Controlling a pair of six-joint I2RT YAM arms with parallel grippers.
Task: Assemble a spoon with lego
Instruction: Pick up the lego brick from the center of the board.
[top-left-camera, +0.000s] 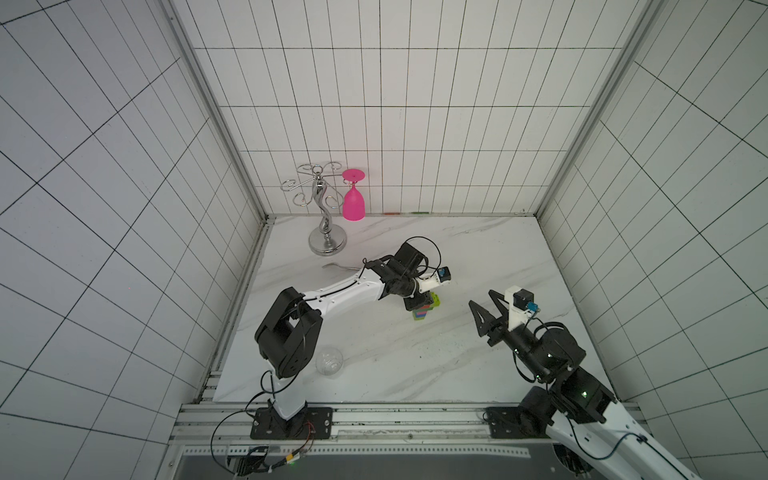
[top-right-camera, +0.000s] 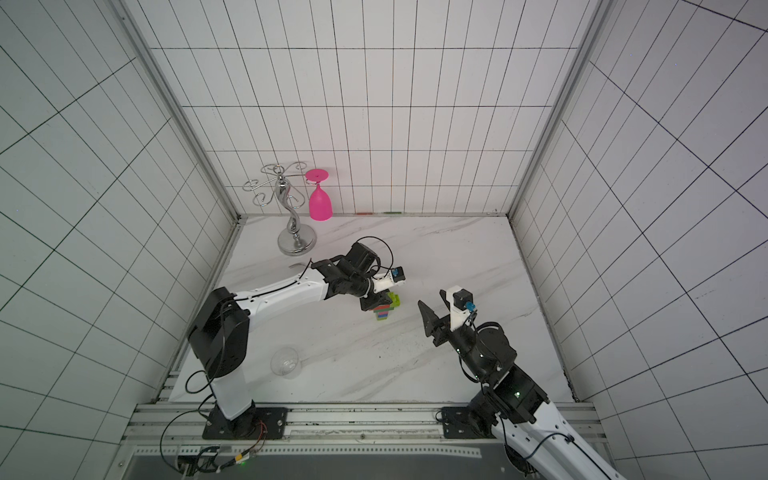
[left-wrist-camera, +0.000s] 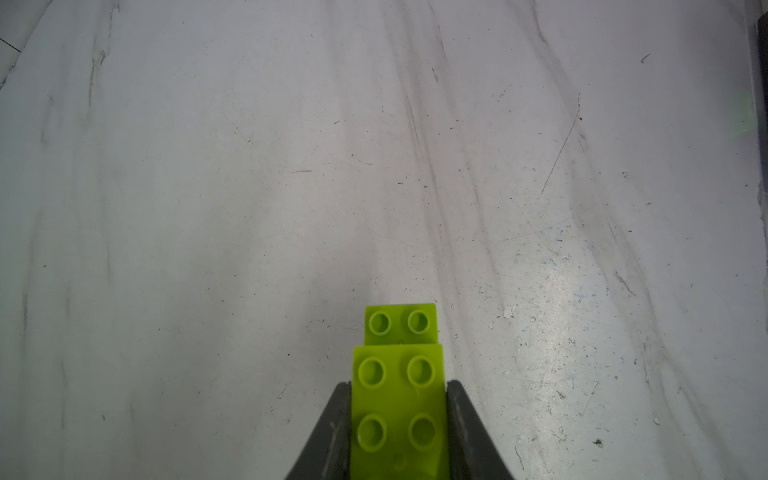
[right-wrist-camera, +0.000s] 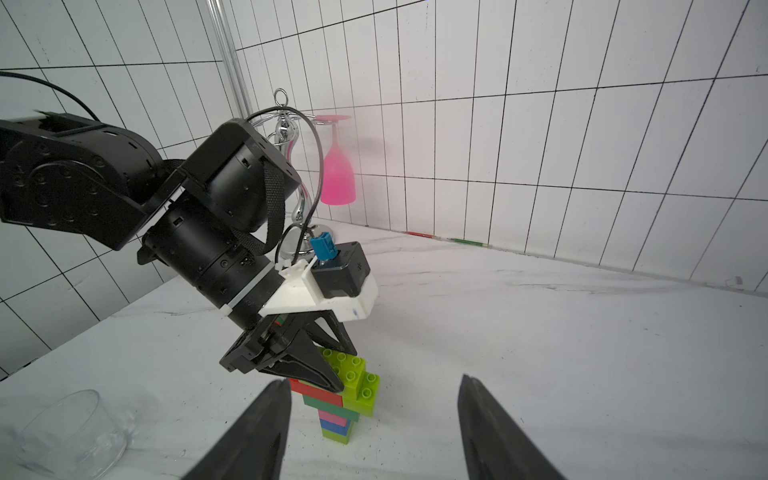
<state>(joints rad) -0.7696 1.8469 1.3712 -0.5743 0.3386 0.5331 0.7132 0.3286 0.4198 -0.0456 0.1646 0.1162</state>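
The left arm (top-left-camera: 340, 291) stretches from its base at the front edge of the counter (top-left-camera: 415, 365) toward the middle, with its wrist bent downward. The left pincer (left-wrist-camera: 399, 384) points down, its jaws closed tight on either side of a lime brick (left-wrist-camera: 398, 415). The right arm (top-left-camera: 552, 353) rises from its own base and leans toward the middle, and the right pincer (top-left-camera: 481, 297) hangs clear above the counter, well apart from the left one, jaws spread with nothing between them.
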